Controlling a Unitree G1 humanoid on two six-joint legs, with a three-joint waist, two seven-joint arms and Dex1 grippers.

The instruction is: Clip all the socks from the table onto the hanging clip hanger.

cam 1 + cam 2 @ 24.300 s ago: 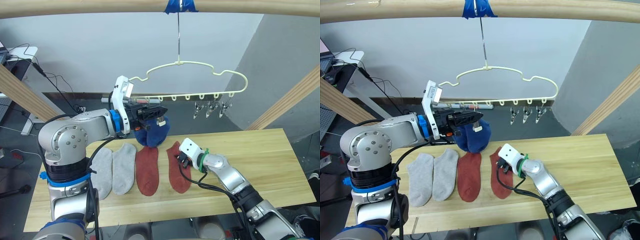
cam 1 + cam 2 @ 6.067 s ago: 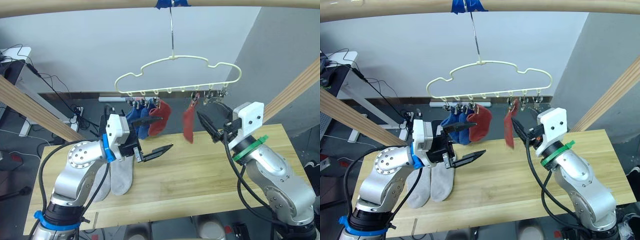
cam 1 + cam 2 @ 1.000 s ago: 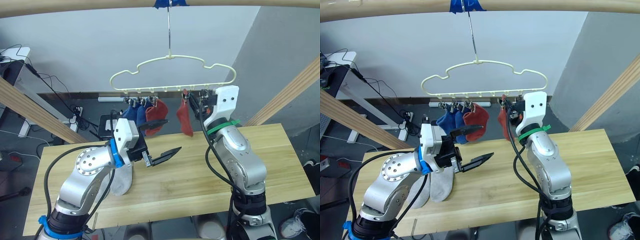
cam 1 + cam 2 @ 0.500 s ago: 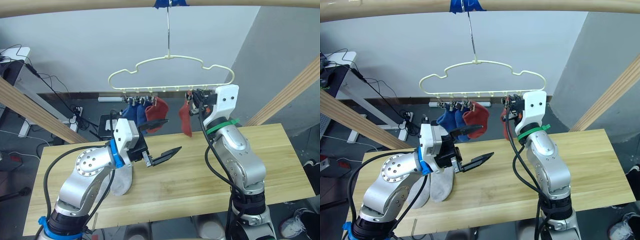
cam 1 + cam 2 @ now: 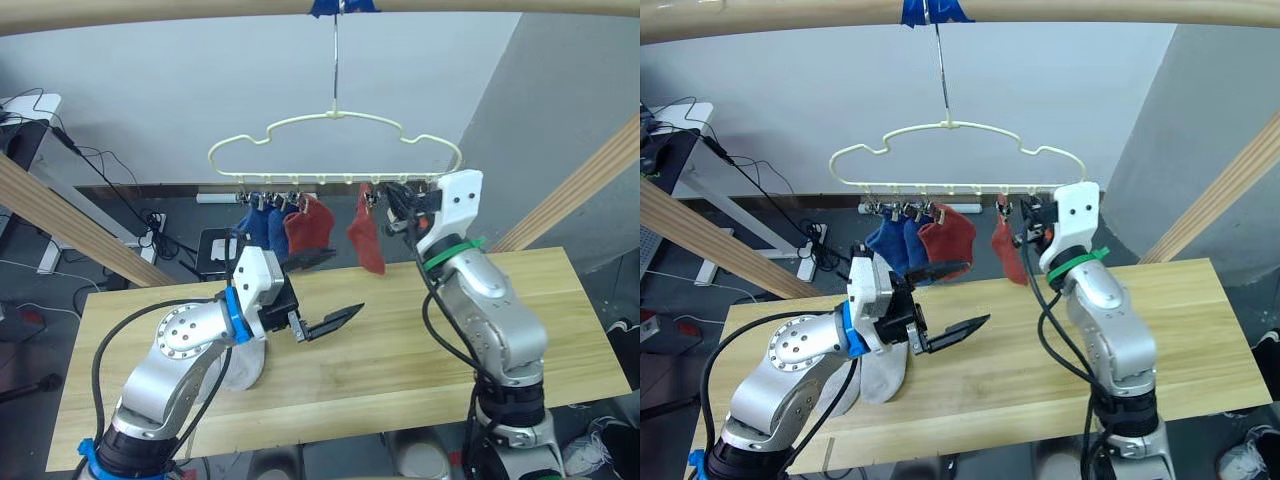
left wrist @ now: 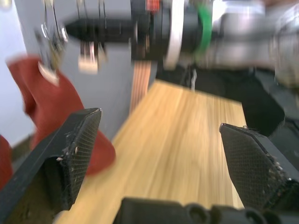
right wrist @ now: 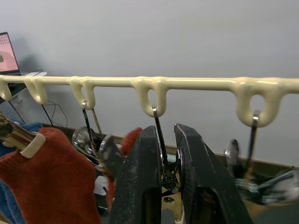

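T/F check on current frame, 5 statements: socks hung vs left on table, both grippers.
1. Two red socks hang from the clip hanger. True.
2. The blue socks lie on the table. False: they hang from clips at the hanger's left end.
3. The left gripper is shut on a grey sock. False: its fingers are spread wide and hold nothing.
4. The right gripper is pinched on a metal clip of the hanger. True.
5. No socks are left on the table. False: the grey socks lie on it, partly behind the left arm.
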